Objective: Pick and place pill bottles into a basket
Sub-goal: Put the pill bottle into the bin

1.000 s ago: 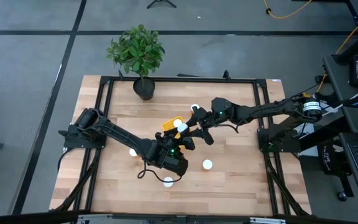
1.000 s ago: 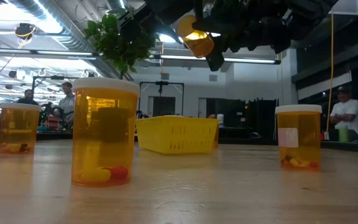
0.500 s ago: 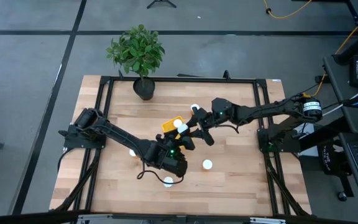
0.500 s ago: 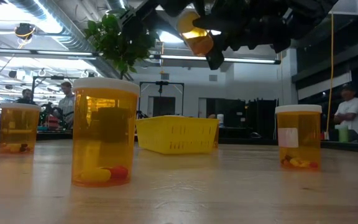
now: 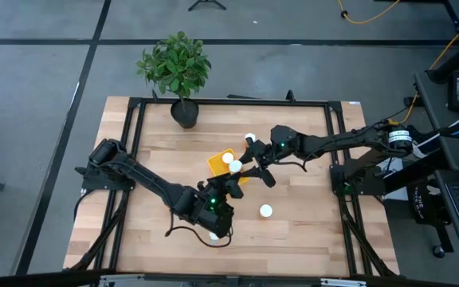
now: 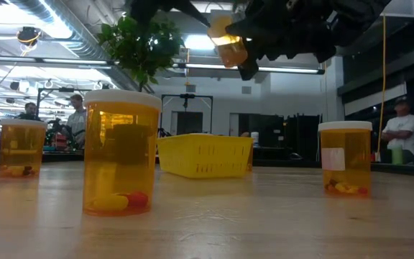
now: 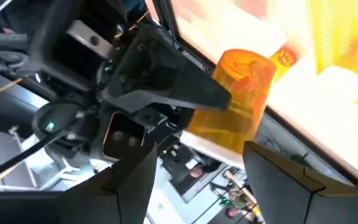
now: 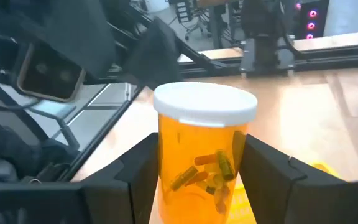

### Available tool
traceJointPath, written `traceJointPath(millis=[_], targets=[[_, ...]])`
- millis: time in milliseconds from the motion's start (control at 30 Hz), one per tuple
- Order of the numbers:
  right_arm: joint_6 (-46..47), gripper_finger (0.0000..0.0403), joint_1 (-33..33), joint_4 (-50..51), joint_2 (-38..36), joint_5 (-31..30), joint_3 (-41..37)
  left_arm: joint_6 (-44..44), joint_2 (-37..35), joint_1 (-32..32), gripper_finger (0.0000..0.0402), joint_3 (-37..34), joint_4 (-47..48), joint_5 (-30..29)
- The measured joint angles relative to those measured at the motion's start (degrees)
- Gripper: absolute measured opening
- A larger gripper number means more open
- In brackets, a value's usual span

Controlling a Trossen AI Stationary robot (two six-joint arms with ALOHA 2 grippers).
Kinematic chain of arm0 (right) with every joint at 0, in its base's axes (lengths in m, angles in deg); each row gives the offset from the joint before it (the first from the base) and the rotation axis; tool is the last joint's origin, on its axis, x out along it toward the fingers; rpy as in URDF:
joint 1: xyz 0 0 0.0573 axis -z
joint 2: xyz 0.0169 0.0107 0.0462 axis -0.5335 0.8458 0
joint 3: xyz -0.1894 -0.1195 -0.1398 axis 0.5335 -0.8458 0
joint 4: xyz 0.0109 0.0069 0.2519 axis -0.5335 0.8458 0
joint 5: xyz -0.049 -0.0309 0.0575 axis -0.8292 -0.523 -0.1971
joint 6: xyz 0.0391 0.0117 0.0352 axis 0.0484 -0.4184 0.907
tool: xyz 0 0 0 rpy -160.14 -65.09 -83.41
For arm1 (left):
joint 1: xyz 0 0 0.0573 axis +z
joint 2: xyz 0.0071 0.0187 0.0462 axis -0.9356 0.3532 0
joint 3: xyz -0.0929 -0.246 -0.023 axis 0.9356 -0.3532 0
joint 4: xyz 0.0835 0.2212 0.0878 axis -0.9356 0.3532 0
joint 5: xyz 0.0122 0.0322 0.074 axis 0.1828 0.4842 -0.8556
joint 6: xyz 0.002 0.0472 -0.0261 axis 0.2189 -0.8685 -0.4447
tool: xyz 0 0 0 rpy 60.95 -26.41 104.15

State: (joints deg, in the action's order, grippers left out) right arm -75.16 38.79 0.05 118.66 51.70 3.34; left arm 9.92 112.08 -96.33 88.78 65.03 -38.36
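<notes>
Since the earlier frame the left gripper [image 5: 231, 185] has moved only a little and is still near the center of the high view, beside the held bottle; its fingers [image 7: 278, 180] are seen spread wide with nothing between them. Right gripper [image 5: 241, 165] is kept at frame center, above the basket [image 5: 217, 162], fingers clamped on a pill bottle [image 8: 204, 146].

Held bottle: orange translucent body, round white cap, several capsules loose at the bottom, upright in the right wrist view. In the low view it is seen high, upper center [image 6: 228, 43], above the yellow low-walled basket [image 6: 205, 155]. Basket contents cannot be made out.

Other bottles on the table:
- near-left bottle [image 6: 120, 152], pills at its bottom
- far-left bottle [image 6: 21, 148]
- right bottle [image 6: 344, 157], labelled, pills inside
- white cap [image 5: 266, 211] at lower center-right of the high view
- white cap [image 5: 250, 138] just above the right gripper
</notes>
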Motion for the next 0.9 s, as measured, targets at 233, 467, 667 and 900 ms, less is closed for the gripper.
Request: traceJointPath(millis=[233, 467, 667, 900], targets=[[-2.20, 0.0196, 1.84, -0.16, 0.00, 0.35, 0.00, 20.42, -0.50, -1.62, 0.0235, -0.02, 8.50, 2.03], [-7.02, 0.0196, 2.42, 0.49, 0.00, -1.48, 0.00, 51.68, -7.07, -0.93, 0.0235, 0.00, 19.35, 14.20], [-10.63, 0.0196, 0.85, 0.49, -0.02, -7.01, 0.00, 63.83, -12.09, 2.05, 0.0235, 0.00, 25.80, 17.26], [-12.02, 0.0196, -1.31, 0.50, -0.02, -7.35, 0.00, 72.68, -20.88, 4.46, 0.0235, -9.11, 22.79, 18.93]])
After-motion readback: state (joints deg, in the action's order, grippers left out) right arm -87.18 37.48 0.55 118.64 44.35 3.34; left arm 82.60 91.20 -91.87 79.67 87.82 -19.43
